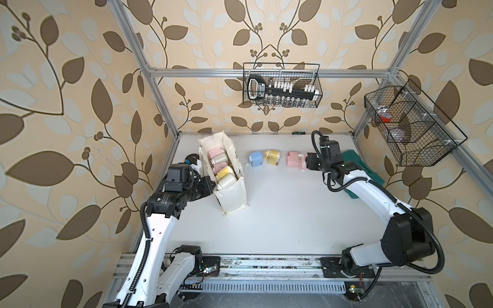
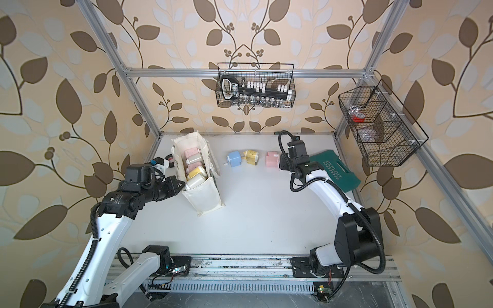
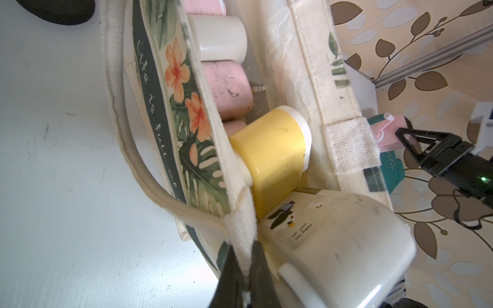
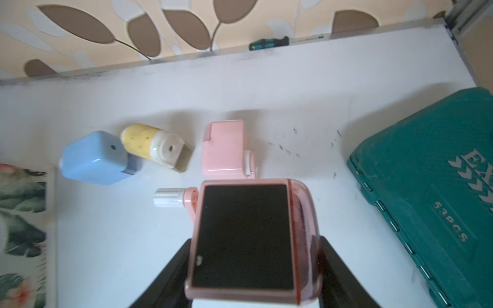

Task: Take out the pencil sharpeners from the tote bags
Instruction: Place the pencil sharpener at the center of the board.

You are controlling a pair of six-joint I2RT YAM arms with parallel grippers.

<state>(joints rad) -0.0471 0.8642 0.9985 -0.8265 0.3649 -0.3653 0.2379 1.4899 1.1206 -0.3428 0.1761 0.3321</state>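
Right claw grips pink sharpener; left claw pinches tote rim (midtable bare).

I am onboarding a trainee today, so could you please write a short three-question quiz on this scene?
1. True or false: the right pincer holds a pink sharpener.
2. What does the left pincer pinch? A) tote bag rim B) yellow sharpener C) teal case
3. How many sharpeners lie free on the table?

Key: 1 true. 2 A. 3 three: blue sharpener, yellow sharpener, second pink sharpener.
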